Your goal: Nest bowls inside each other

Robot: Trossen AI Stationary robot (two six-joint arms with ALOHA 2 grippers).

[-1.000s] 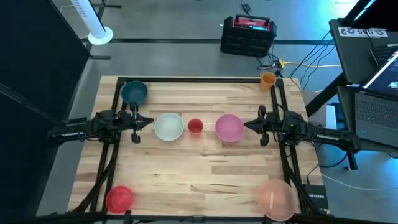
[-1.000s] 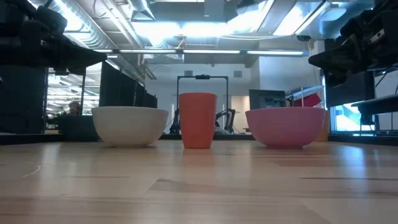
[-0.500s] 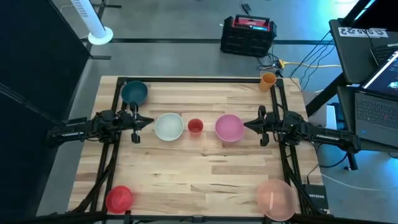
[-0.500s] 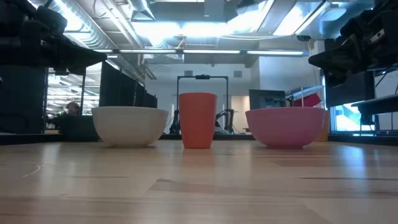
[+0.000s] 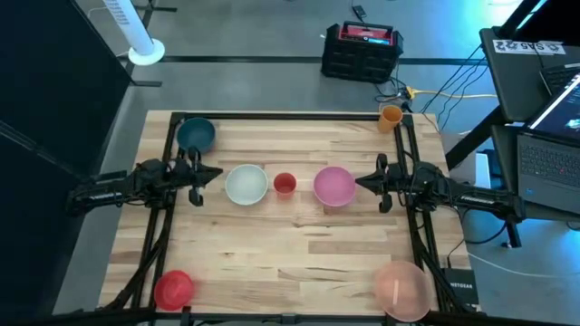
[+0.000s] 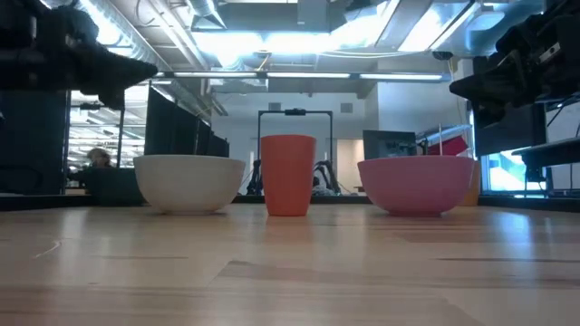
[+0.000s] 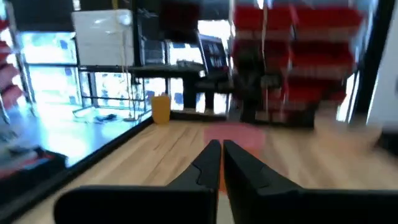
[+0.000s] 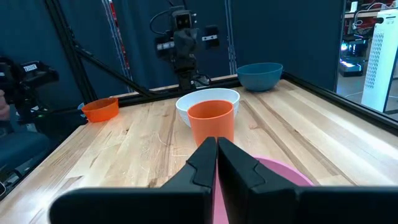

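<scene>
1. On the wooden table [image 5: 299,244] I count five bowls: a teal bowl [image 5: 195,135] at the far left corner, a whitish-green bowl [image 5: 246,185] and a pink bowl [image 5: 333,186] in the middle row, a red bowl [image 5: 173,289] at the near left corner, and a larger translucent pink bowl [image 5: 401,289] at the near right corner.
2. Two cups share the table: a red-orange cup [image 5: 285,184] upright between the whitish-green and pink bowls, and a small orange cup [image 5: 391,115] at the far right corner.
3. None of the bowls sits inside another; each stands apart on the wood.
4. Two arms are present, one at each side edge, both level with the middle row.
5. Corner bowls sit close to the table's edges, and the translucent pink one overhangs the near edge a little as seen from above. A broad stretch of bare wood lies open between the middle row and the near edge, and another between that row and the far edge.
6. Over the left side, the left gripper [image 5: 210,176] has its fingers pressed together on nothing, tips pointing at the whitish-green bowl just beside them, apart from it.
7. Opposite, the right gripper [image 5: 362,182] likewise has its fingers together and empty, tips just beside the pink bowl's rim and above it.
</scene>
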